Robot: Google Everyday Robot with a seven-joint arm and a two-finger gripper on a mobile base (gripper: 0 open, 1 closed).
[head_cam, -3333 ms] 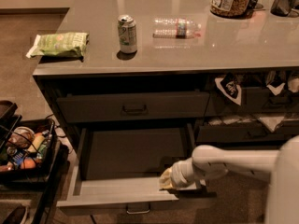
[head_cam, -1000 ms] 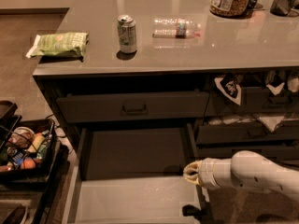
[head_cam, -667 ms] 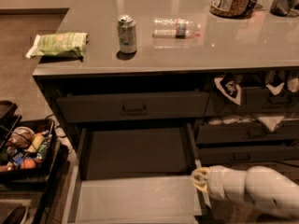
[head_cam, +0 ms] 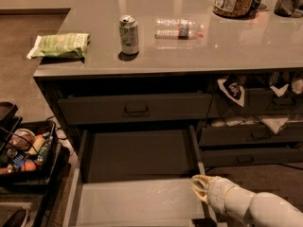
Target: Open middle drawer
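Camera view has the middle drawer [head_cam: 137, 200] pulled far out toward the near side, under the left part of the table [head_cam: 189, 56], its pale floor showing. The pincer [head_cam: 200, 188] has left the drawer's front lip and now sits by its right near corner, arm drawn off to the right. It stands partly open; it seems to hold nothing. To my eye the opening is done and the arm is backing away.

Pincer [head_cam: 200, 188] just beside the pulled-out middle drawer's [head_cam: 137, 201] right wall.
Far behind it on the surface [head_cam: 189, 56]: bottle [head_cam: 178, 28], can [head_cam: 129, 34] further left, bag [head_cam: 59, 45] leftmost.
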